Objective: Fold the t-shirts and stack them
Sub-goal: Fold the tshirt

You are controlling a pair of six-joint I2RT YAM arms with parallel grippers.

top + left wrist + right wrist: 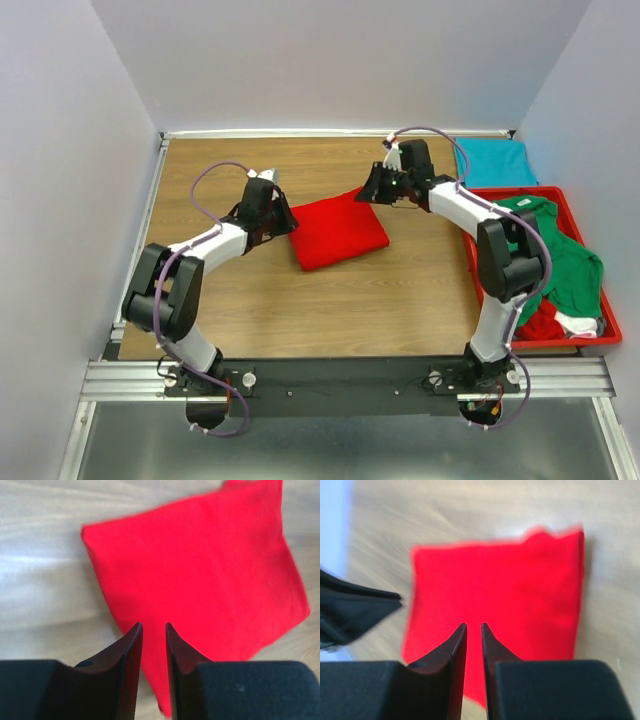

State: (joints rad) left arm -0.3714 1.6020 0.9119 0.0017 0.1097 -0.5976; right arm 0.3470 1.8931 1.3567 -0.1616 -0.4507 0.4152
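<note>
- Cloth shows through the narrow slit between the left fingers [134, 642]. They hover at the 9 o'clock edge of the red t-shirt [340, 232], barely parted and gripping nothing.
- Red t-shirt: folded into a rough square in the middle of the surface [250, 310]. It lies slightly skewed, with one corner bunched at about 1 o'clock.
- Right fingers [460, 642]: above that 1 o'clock corner, likewise almost together and empty.
- Teal t-shirt [494, 162]: folded flat at the surface's 2 o'clock, well apart from the red one. I take it for the base of the stack.
- Tray [545, 190] at 3 o'clock: green t-shirts [565, 265] heaped loose inside, not yet folded.
- Risks, as I judge them:
  - With so slim a gap, a pinch may catch only the top layer, and lifting would then peel the fold open.
  - Uneven timing between the two arms would drag the square askew.
  - Carried by one edge, the shirt could sag and land crooked on the teal one.
</note>
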